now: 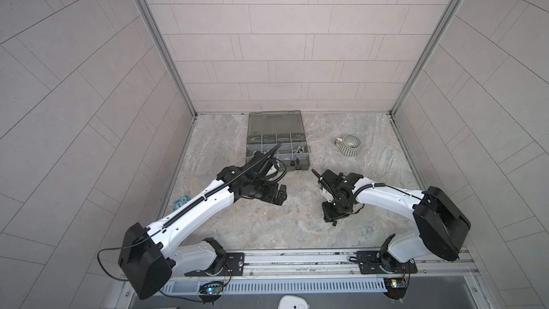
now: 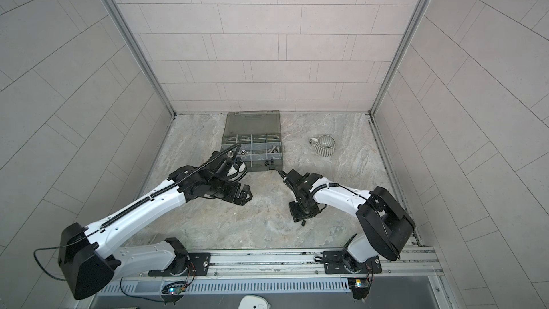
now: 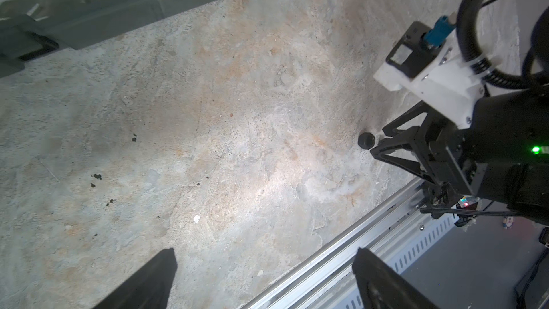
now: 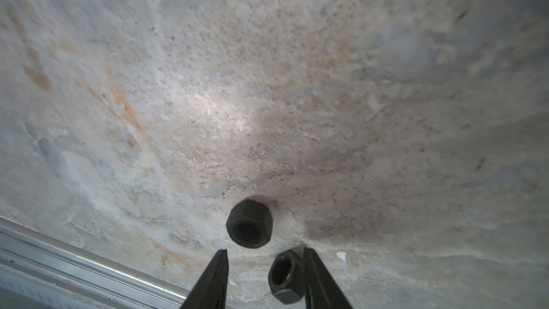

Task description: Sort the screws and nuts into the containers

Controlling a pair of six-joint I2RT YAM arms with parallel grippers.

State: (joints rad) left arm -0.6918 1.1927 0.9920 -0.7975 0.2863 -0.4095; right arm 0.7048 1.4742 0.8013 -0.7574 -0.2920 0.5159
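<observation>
**Mate:** Where's your right tool just now?

**Me:** My right tool (image 4: 265, 251) points down at the bench (image 4: 267, 84), fingers partly apart and clamped on nothing. One black nut, the near nut (image 4: 285, 276), sits between them. It leans against one finger (image 4: 322, 280), with a clear gap to the other. The far nut (image 4: 249, 223) lies on the bench just past my fingertips, close to the near nut but, as far as I can tell, not touching it.

**Mate:** So what makes this pick go well?

**Me:** I'd say the step in hand is closing on the near nut alone. It sits off centre, so closing from here would shove it sideways before the grip bites. I'd shift across to centre it first, keep the tips low on the bench and close slowly. It's small, hard and smooth-sided, so I'd expect it to spin or squirt out under a quick squeeze. I'd also take care not to nudge the far nut away, since it needs picking afterwards.

**Mate:** And your left tool?

**Me:** My left tool (image 3: 264, 280) hangs wide apart and empty over the bench, in front of the box (image 1: 285, 164) and well apart from my right one. The box stands open at the back of the bench. The nut belongs in one of its compartments, not in the mug (image 1: 349, 144). Some compartments hold silver pieces, too small for me to name
</observation>
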